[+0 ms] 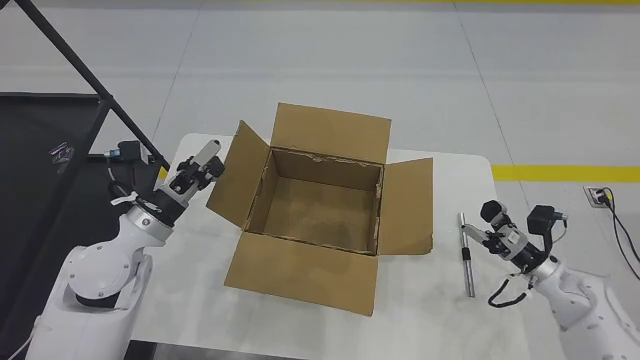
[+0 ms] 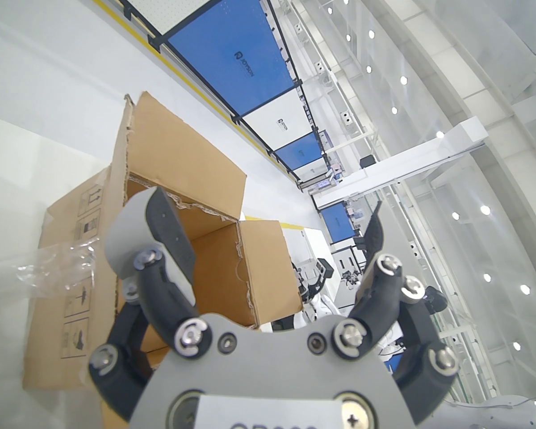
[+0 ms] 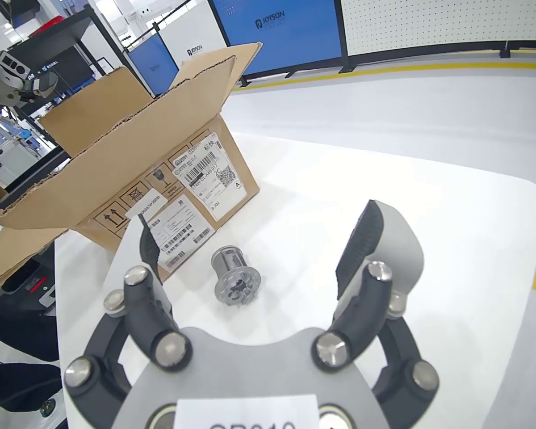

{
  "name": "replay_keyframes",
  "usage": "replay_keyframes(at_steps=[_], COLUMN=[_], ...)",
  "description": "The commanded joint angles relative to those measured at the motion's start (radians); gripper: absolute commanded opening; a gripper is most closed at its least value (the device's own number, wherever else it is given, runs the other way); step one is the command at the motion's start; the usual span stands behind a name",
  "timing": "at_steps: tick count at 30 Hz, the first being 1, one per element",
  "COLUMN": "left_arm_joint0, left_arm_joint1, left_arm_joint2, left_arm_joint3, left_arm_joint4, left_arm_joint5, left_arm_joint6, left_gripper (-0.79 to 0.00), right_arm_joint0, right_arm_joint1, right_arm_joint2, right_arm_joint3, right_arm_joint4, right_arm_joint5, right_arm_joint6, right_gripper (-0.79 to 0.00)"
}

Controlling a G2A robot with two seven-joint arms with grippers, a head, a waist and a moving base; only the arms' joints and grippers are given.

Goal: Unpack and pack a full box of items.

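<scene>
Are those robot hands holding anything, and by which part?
Nothing is held. The left end effector and right end effector are open and empty; the metal part lies free on the table.

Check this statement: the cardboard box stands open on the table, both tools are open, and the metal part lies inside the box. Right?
One detail is wrong. The metal part lies on the table beside the cardboard box, not inside it, as the top view shows. The box stands open, and the left tool and right tool are open.
</scene>
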Motion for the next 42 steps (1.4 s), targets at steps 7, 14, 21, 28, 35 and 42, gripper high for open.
replay_keyframes(at_steps=[7, 14, 21, 28, 35, 42], left_arm_joint0=[0.028, 0.045, 0.073, 0.084, 0.093, 0.127], left_arm_joint1=[0.001, 0.001, 0.000, 0.000, 0.000, -0.005], left_arm_joint2=[-0.029, -0.042, -0.059, -0.062, -0.056, -0.094], left_arm_joint3=[-0.006, -0.011, -0.021, -0.026, -0.038, -0.050], left_arm_joint4=[-0.016, -0.012, -0.027, -0.026, -0.012, -0.048], left_arm_joint5=[-0.013, -0.020, -0.037, -0.037, -0.038, -0.049], left_arm_joint6=[0.020, 0.026, 0.037, 0.043, 0.044, 0.131], left_gripper=[0.000, 0.000, 0.000, 0.000, 0.000, 0.000], right_arm_joint0=[-0.013, 0.052, 0.119, 0.119, 0.157, 0.283], right_arm_joint1=[0.008, 0.050, 0.081, 0.081, 0.078, 0.071], right_arm_joint2=[-0.069, -0.141, -0.186, -0.186, -0.254, -0.313], right_arm_joint3=[-0.142, -0.230, -0.178, -0.178, -0.217, -0.167], right_arm_joint4=[0.135, 0.509, 0.944, 0.944, 1.091, 1.262], right_arm_joint5=[0.000, 0.000, 0.004, 0.004, 0.230, 0.523], right_arm_joint6=[0.149, 0.506, 0.791, 0.791, 0.953, 1.196], right_gripper=[0.000, 0.000, 0.000, 0.000, 0.000, 0.000])
